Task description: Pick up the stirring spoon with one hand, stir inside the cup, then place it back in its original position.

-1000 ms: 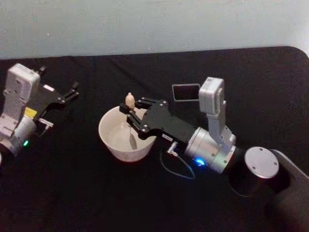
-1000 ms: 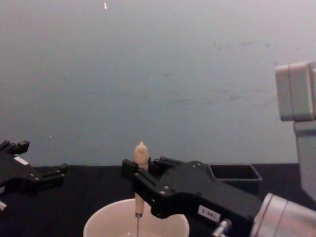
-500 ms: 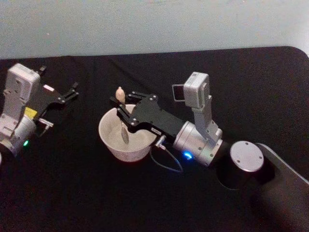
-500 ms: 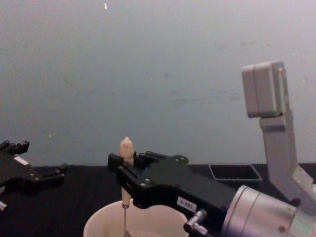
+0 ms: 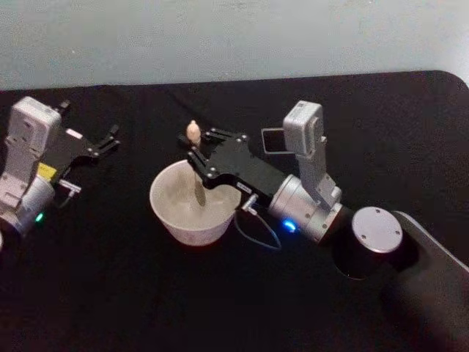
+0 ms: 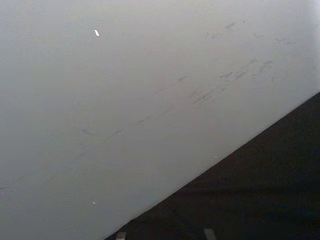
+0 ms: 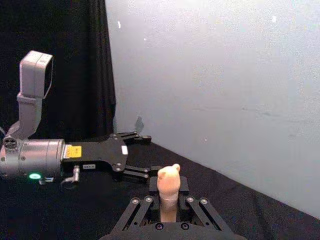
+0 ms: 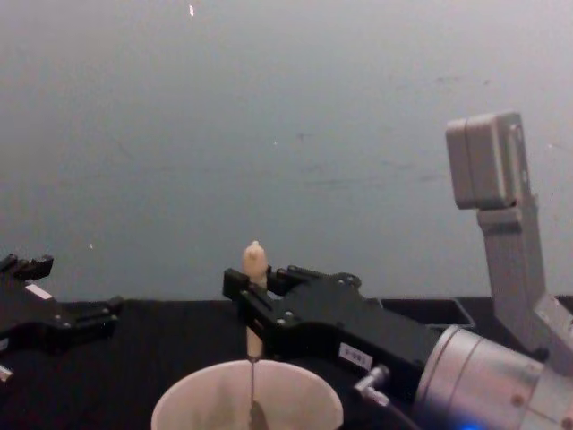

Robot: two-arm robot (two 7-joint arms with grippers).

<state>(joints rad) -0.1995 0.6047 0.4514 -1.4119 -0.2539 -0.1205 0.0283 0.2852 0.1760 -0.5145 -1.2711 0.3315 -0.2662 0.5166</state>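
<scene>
The cream-white cup [image 5: 163, 213] stands at the table's middle, its rim low in the chest view [image 8: 300, 391]. The stirring spoon [image 5: 193, 133] stands nearly upright in it, peach tip up and its bowl down inside the cup. My right gripper [image 5: 195, 158] reaches in from the right and is shut on the spoon's handle [image 8: 254, 261] just below the tip, above the cup's far side. The right wrist view shows the handle [image 7: 168, 180] between the fingers [image 7: 189, 201]. The dark grey holder [image 5: 277, 139] sits behind the right arm.
My left gripper [image 5: 108, 139] rests open at the table's left, well away from the cup; the right wrist view shows it too [image 7: 136, 155]. A black cloth covers the table [image 5: 220, 293]. A pale wall stands behind it. A thin cable loops by the right wrist [image 5: 256, 233].
The right gripper carried the spoon to the cup's left side, then back right and toward the far rim. The left arm has stayed still.
</scene>
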